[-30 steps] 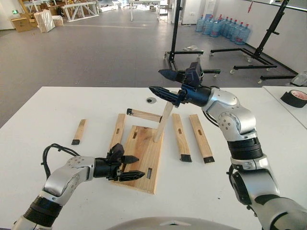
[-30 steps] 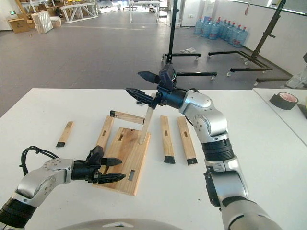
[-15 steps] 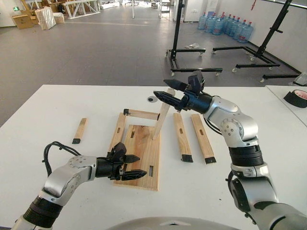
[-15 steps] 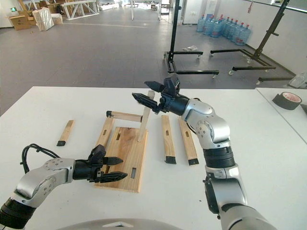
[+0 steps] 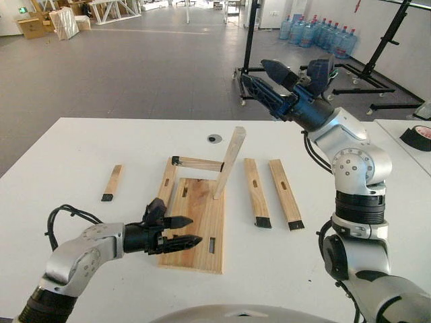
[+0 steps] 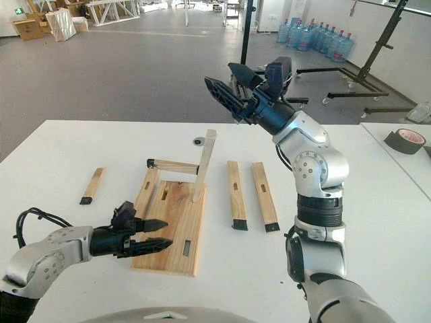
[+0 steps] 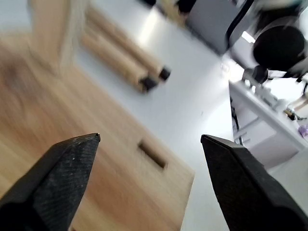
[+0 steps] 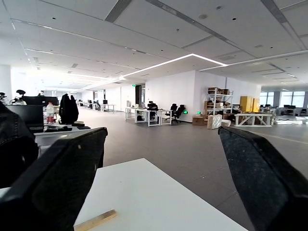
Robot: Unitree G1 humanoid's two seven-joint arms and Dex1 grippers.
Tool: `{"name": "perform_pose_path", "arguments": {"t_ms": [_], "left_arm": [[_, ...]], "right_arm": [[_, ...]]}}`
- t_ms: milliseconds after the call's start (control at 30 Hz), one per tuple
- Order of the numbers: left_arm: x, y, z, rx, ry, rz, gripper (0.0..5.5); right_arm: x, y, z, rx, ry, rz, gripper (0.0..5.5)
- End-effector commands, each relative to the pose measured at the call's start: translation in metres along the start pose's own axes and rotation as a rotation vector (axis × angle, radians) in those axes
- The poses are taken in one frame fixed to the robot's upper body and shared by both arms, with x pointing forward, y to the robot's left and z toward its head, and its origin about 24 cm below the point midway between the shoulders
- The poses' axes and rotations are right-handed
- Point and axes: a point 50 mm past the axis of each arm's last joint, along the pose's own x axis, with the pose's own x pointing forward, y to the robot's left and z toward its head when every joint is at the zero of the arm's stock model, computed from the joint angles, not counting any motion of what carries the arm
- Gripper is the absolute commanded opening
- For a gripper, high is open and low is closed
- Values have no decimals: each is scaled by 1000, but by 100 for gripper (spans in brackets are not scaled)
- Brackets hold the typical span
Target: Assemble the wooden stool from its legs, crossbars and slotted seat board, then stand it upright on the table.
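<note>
Right now I have the seat board (image 5: 197, 222) lying flat on the bench (image 5: 81, 155), its long side running near to far, roughly in the middle. One leg (image 5: 229, 161) stands in the board's far right part, tilted so that its top leans to the right. A crossbar (image 5: 199, 162) lies across just past the board's far edge, black-capped end to the left, its other end meeting the tilted leg. Another slotted piece (image 5: 166, 185) lies just beside the board's left edge. Two more slotted pieces (image 5: 256, 192) lie side by side to the right of the board, apart from it, with their black caps toward the near side. A short piece (image 5: 112, 183) lies by itself well to the left.

My left gripper (image 5: 195, 228) sits low at the board's near left edge with its fingers (image 7: 67, 163) spread. From the left wrist camera I see the board under them and one of its slots (image 7: 152, 154). I cannot tell whether the tips touch the wood.

My right gripper (image 5: 254, 69) is raised high over the far side of the bench, fingers spread wide and nothing between them, well apart from the tilted leg.

A small round hole (image 5: 214, 138) sits in the bench beyond the parts, and a roll of black tape (image 5: 416, 136) rests on the neighbouring table to the right.
</note>
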Motion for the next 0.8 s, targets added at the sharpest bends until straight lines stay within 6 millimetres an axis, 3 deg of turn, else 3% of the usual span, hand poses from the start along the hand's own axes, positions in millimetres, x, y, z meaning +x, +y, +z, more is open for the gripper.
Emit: {"name": "perform_pose_path", "arguments": {"t_ms": [33,200,300,400,567,667,800], "left_arm": [[-9,1,26,77,-163,26,386],[-56,26,28,138,-162,401,386],[-68,52,23,130,-147,611,386],[-57,52,21,117,-186,596,386],[-42,43,21,130,-241,595,386],[-38,41,21,139,-288,673,386],[-28,42,23,194,-347,807,386]], "right_arm": [[-7,3,-2,15,-5,-28,426],[-23,6,-8,12,-6,-129,426],[-34,7,-19,15,-3,-222,426],[-52,1,-39,-46,45,-425,426],[-114,11,-101,-69,327,-815,426],[-148,31,-132,-7,530,-913,426],[-167,44,-147,64,637,-984,426]]}}
